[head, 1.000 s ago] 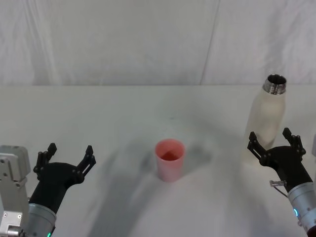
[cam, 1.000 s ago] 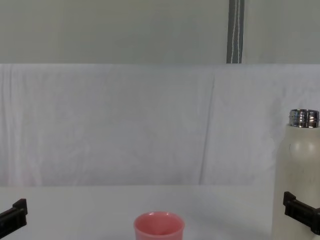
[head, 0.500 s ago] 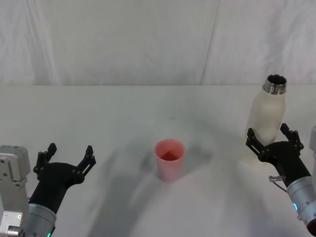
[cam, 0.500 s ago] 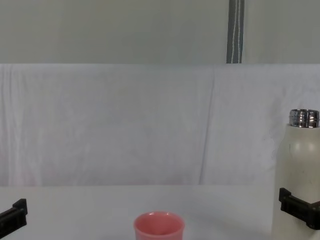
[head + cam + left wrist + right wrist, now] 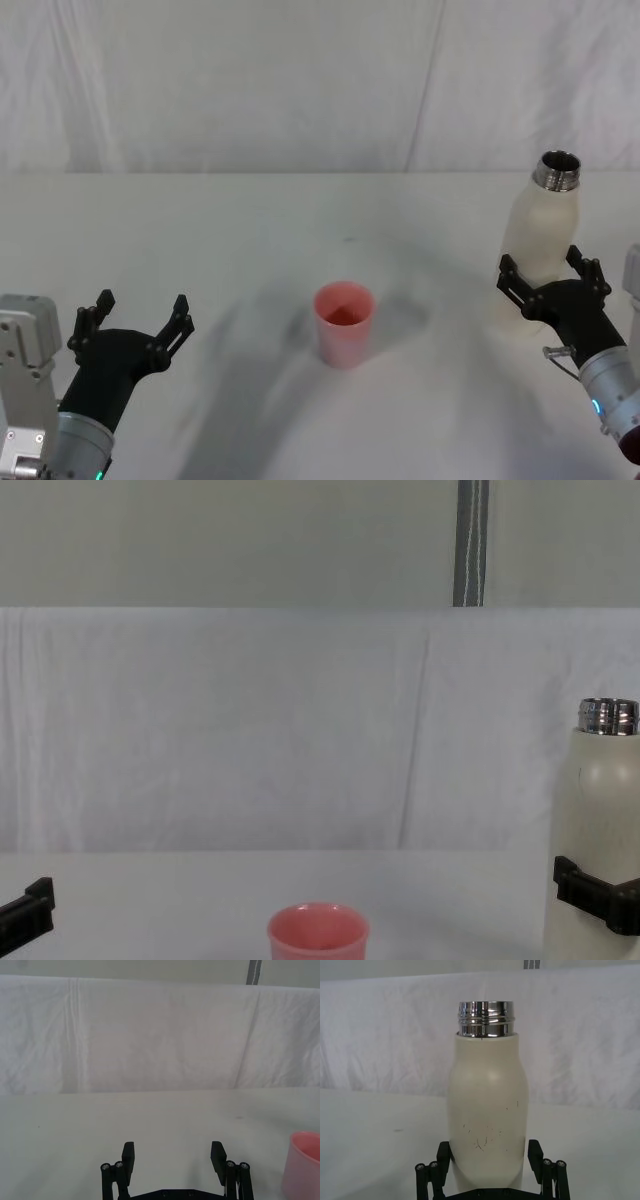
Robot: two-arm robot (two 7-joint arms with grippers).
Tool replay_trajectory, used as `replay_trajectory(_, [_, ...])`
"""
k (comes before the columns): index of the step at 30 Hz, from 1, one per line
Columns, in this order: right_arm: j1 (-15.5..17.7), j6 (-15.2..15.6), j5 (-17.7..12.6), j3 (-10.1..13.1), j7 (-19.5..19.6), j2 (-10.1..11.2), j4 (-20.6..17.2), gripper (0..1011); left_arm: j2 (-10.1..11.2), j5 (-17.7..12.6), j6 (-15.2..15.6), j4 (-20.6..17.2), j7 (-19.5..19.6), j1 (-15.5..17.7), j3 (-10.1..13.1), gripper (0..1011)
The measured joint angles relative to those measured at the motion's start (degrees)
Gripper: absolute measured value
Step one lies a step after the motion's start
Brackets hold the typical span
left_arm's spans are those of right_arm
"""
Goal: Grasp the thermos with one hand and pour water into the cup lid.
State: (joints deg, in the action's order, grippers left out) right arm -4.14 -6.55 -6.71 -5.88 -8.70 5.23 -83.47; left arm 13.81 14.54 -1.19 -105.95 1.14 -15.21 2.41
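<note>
One thermos, one cup lid, two grippers. Thermos stands upright at the table's right side, uncapped; cup lid sits near the centre, well apart from it. Right gripper spread wide, fingers flanking the thermos's lower body, not clamped. Right wrist view adds faint scratches on the bottle and gaps beside each finger. Left gripper released, holding nothing, parked low at left; its wrist view catches the cup's edge.
</note>
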Motion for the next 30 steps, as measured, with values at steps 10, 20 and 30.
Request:
replay_trajectory(10, [-1.9, -0.2, -0.7, -0.2, -0.5, 0.0, 2.4, 1001, 0.0, 0.0, 0.0, 0.0, 0.0, 0.0, 0.0, 1001])
replay_trajectory(20, [-3.4, -0.5, -0.9, -0.4, -0.6, 0.2, 3.6, 1003, 0.0, 0.0, 0.0, 0.0, 0.0, 0.0, 0.0, 1001])
replay_trajectory(30, [-4.4, -0.7, -0.9, -0.8, -0.8, 0.2, 4.4, 1003, 0.0, 0.0, 0.0, 0.0, 0.0, 0.0, 0.0, 1001])
